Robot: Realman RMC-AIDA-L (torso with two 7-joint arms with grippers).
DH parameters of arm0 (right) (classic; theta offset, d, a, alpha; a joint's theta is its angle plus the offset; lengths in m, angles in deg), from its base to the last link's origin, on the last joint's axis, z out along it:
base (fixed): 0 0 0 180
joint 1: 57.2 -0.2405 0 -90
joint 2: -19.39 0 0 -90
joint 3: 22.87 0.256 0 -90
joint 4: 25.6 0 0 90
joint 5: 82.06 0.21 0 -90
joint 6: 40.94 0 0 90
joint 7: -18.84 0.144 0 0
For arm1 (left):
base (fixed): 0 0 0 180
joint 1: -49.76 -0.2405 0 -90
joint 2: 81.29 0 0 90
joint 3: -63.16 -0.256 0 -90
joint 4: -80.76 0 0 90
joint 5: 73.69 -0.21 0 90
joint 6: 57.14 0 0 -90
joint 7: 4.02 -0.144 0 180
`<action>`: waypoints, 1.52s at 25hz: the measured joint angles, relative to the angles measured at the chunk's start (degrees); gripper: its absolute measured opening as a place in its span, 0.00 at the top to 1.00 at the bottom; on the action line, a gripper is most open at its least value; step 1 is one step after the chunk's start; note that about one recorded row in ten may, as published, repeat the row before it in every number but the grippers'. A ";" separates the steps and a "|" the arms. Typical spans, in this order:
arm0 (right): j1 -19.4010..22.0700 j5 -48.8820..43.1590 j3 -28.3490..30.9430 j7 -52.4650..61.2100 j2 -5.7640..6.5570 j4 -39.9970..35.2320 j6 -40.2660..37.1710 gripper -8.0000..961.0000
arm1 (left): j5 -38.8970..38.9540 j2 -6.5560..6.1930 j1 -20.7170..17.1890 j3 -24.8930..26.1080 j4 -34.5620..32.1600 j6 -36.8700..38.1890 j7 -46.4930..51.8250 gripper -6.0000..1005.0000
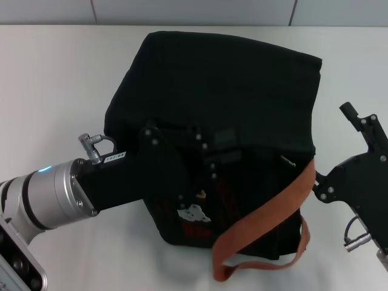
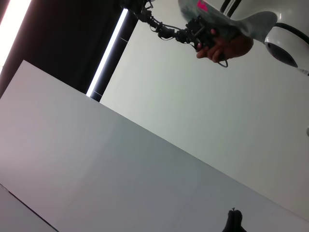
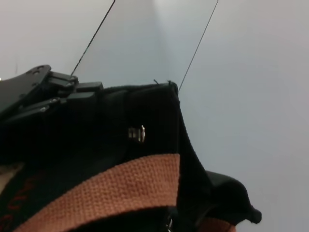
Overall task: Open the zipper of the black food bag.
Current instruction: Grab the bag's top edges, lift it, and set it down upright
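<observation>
The boxy black fabric food bag point(image 1: 218, 109) with an orange-brown webbing strap point(image 1: 267, 215) sits mid-bench point(image 1: 48, 91). Its red print is unreadable. The left gripper point(image 1: 209, 154) holds the bag's upper front edge; the right gripper point(image 1: 364, 157) waits beside it. The right jaws are open. The small silver zipper pull point(image 3: 137, 133) shows near the strap.
</observation>
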 joint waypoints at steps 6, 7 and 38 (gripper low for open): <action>-0.59 -0.30 -0.43 -0.04 0.00 -0.11 -0.07 0.16 | 0.00 0.00 0.04 0.00 0.00 -0.03 0.03 0.90; -0.71 -0.47 -0.49 -0.04 0.00 -0.19 -0.07 0.16 | 0.00 0.00 0.04 0.00 0.00 -0.04 0.03 0.90; -3.82 -2.26 -2.83 -2.23 0.00 -0.49 1.53 0.84 | 0.00 0.00 0.00 0.00 -0.01 0.03 0.10 0.90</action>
